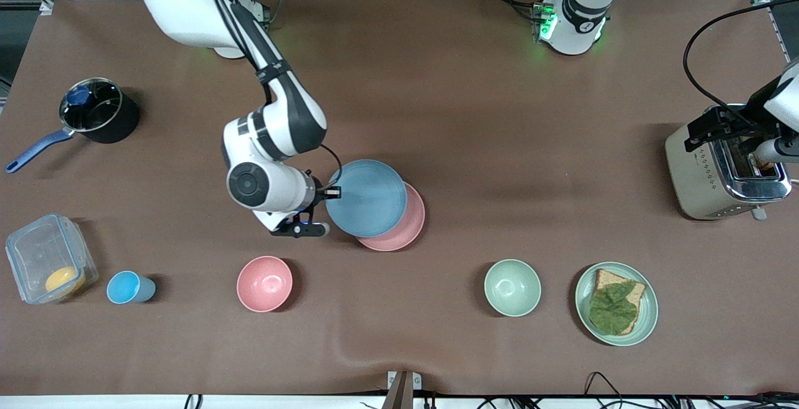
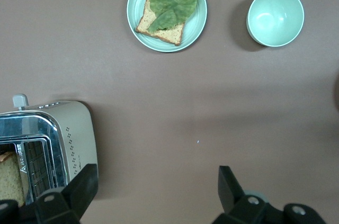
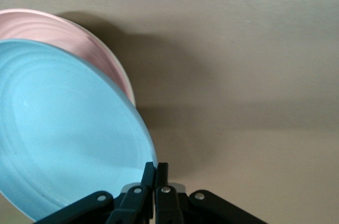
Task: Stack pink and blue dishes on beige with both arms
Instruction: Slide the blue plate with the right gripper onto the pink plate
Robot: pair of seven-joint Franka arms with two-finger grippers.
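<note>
At the right arm's end of the desk (image 1: 474,103), a dark saucepan (image 1: 100,112), a clear plastic container (image 1: 49,264) and a small blue cup (image 1: 129,288) are placed well apart from the work. A deep pink bowl (image 1: 264,283) stands nearer to the front camera than the plates. None of these is part of the task.

The right gripper (image 1: 333,193) is found in the middle of the desk, clenched on the rim of the blue plate (image 1: 366,197). In the right wrist view the two fingers (image 3: 149,173) are pressed together on the thin edge. The rim is probably chosen because a flat plate gives no other hold. The blue plate is held over the pink plate (image 1: 409,225), shifted toward the right arm's end, so a crescent of pink is left uncovered. It seems to be slightly tilted and not yet set down flat. The pink plate lies on the desk. No beige plate can be made out with certainty. It may be hidden under the pink one, but this cannot be told.

A pale green bowl (image 1: 512,287) and a green plate with bread and a leaf (image 1: 649,309) stand nearer to the camera, toward the left arm's end.

The left gripper (image 2: 158,181) waits with its fingers spread wide, grasping nothing, high above the toaster (image 1: 718,175).
</note>
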